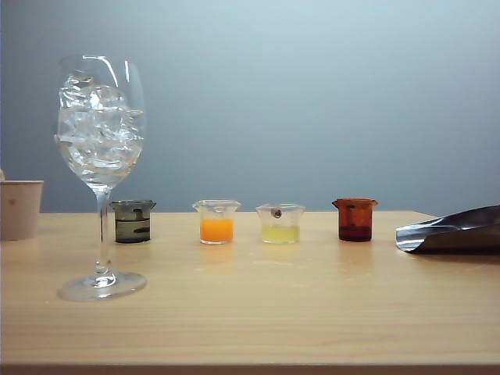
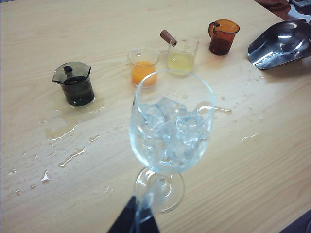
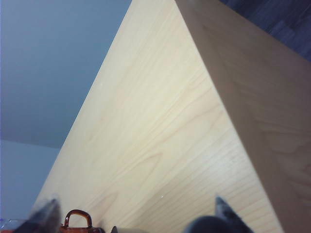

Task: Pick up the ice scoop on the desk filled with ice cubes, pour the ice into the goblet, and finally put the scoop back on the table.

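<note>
Pale wood-grain counter (image 1: 258, 312), grey wall behind. Shiny steel ice scoop (image 1: 453, 230) already lying at right edge; clear ice cubes (image 1: 100, 129) fill tall stemmed goblet (image 1: 100, 156). Right gripper (image 3: 133, 213) spread, holding nothing, above counter near amber beaker (image 3: 77, 221): lift straight off, don't nudge scoop. Left gripper (image 2: 135, 221) high above counter, shut, holding nothing

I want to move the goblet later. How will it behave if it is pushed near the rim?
The goblet would probably tip: its bowl, full of ice cubes, sits high on a thin stem over a small foot. It may also slide, since water wets the desk nearby. The thin clear glass looks fragile. The left gripper is high above the desk.
</note>
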Controlling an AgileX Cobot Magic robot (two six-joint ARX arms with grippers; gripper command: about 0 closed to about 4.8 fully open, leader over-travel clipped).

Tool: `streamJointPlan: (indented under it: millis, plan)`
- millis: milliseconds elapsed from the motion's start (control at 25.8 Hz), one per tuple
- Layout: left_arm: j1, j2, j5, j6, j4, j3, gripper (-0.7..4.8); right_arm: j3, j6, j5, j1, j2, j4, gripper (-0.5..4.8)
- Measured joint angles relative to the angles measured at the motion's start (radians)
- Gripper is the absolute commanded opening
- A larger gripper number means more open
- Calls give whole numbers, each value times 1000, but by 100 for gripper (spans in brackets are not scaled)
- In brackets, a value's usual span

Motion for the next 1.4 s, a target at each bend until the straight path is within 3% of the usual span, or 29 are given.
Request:
streamJointPlan:
  millis: [388, 427, 466, 543, 660, 776, 931, 1086, 1242, 1319, 1397]
  plan:
    - [0, 0, 0, 0, 0, 0, -5, -85, -42, -72, -74, -93, -82, 393]
    - [0, 0, 0, 0, 0, 0, -5, -103, -48, -78, -83, -117, -92, 328]
    - [0, 0, 0, 0, 0, 0, -5, -140, -54, -96, -101, -166, -105, 231]
    - [0, 0, 0, 0, 0, 0, -5, -174, -55, -124, -117, -216, -106, -29]
    - [0, 0, 0, 0, 0, 0, -5, -238, -53, -184, -137, -332, -119, -10]
    - [0, 0, 0, 0, 0, 0, -5, -290, -47, -169, -114, -524, -209, -10]
    - [0, 0, 0, 0, 0, 0, -5, -319, -45, -18, -16, -761, -329, -9]
    - [0, 0, 0, 0, 0, 0, -5, -318, -89, 108, 146, -954, -399, -9]
    - [8, -18, 1, 0, 0, -1, -5, -318, -281, 307, 356, -1204, -545, -9]
    - [95, -95, 24, 0, -2, -6, -5, -318, -430, 417, 455, -1349, -675, -9]
    - [174, -148, 50, 0, 3, -3, -5, -318, -489, 491, 499, -1429, -732, -9]
